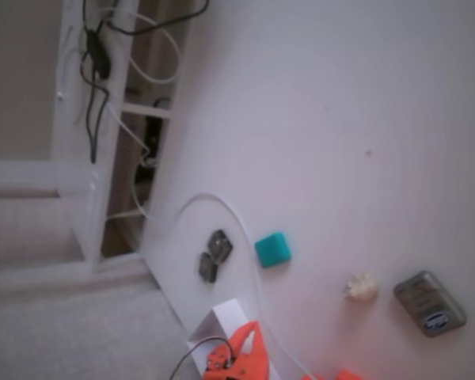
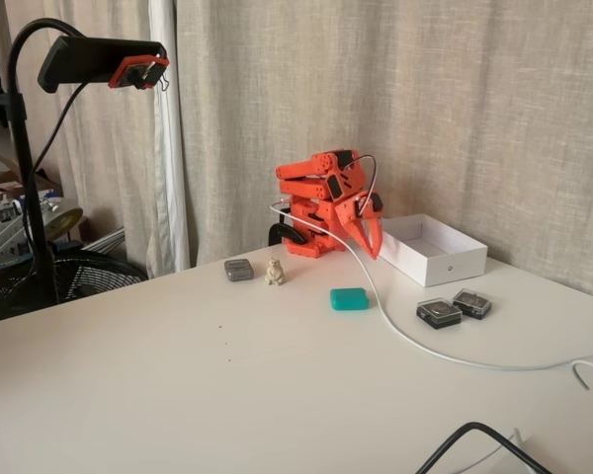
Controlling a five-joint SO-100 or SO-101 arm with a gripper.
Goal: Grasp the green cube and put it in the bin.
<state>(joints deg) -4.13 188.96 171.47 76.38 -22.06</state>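
Green cube [image 2: 349, 298] is the thing to pick up, and it lies flat on the white table [image 2: 198, 375] with nothing touching it. It sits in front of the orange arm [image 2: 321, 202], out in the open. The bin [image 2: 437, 253], a white box with no lid, stands just beside the arm, on its right in the fixed view from the front. Two dark grey pieces [image 2: 455, 308] lie near the bin, and a white cable [image 2: 405, 339] runs between them and the cube. A small cream figure [image 2: 274, 272] and a grey tin [image 2: 238, 270] sit on the other side of the arm. The cube looks small, light and hard, so it should not squash. Its sides are smooth and its corners are round, so it may slip. Holding it by two flat sides that face away from each other seems best. The gripper [image 2: 371, 240] points down beside the bin and holds nothing. Its fingers look nearly closed, but I cannot tell for sure.
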